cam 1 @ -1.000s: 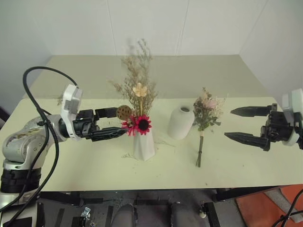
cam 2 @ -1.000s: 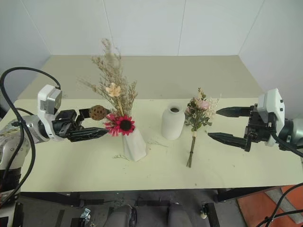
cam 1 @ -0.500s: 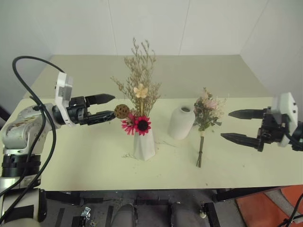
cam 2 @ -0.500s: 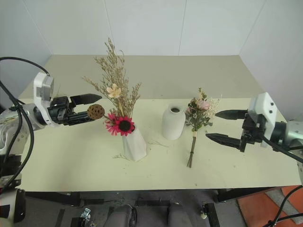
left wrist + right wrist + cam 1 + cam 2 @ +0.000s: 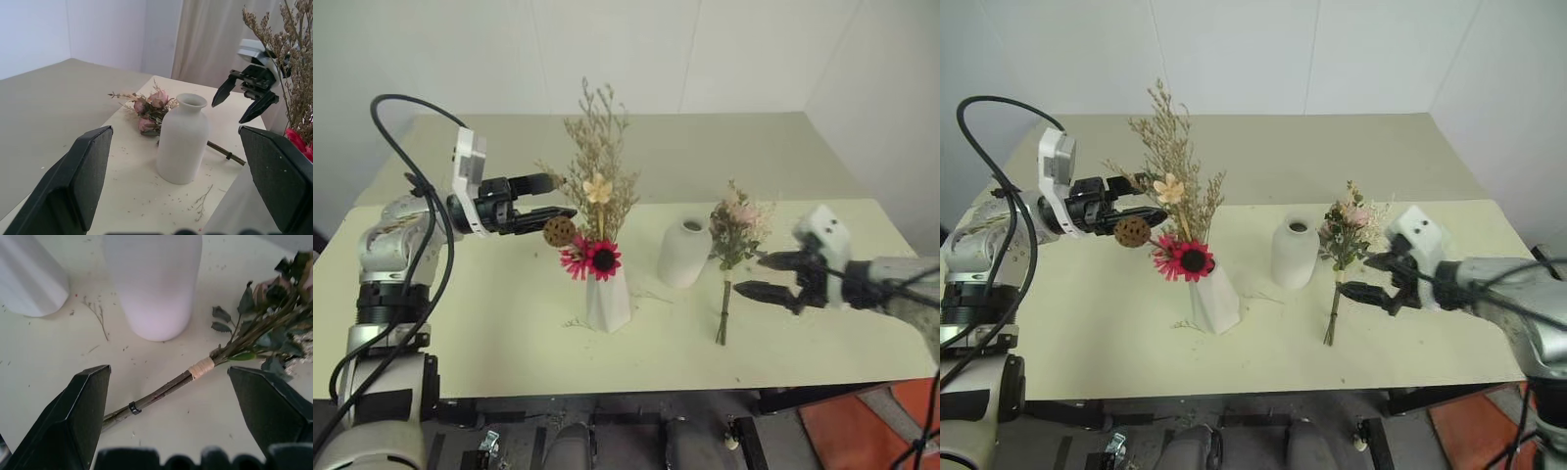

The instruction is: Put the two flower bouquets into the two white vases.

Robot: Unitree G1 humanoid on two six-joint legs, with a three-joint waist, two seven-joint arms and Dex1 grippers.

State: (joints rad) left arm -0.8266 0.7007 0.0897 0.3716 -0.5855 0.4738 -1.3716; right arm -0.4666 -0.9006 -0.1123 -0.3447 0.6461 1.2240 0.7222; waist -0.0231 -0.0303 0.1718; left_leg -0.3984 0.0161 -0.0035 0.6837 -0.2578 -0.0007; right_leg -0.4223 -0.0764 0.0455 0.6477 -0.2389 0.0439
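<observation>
The daisy bouquet (image 5: 592,201), with its brown seed ball (image 5: 557,230), stands upright in the angular white vase (image 5: 608,300). My left gripper (image 5: 563,196) hangs open just left of its dried sprigs, holding nothing. The rounded white vase (image 5: 683,253) stands empty to the right. The pale pink rose bouquet (image 5: 736,227) lies on the table beside it, stem (image 5: 195,369) toward the front edge. My right gripper (image 5: 745,273) is open and tipped down, its fingers (image 5: 85,401) short of the stem and apart from it.
The pale green table (image 5: 489,333) carries loose dried bits around the angular vase, and a small sprig (image 5: 98,316) lies between the vases. White walls close the back and right. A black cable (image 5: 406,108) loops above my left arm.
My right gripper has swung left and tipped downward toward the rose bouquet's stem. My left gripper has moved closer to the sprigs. Both stay open.
</observation>
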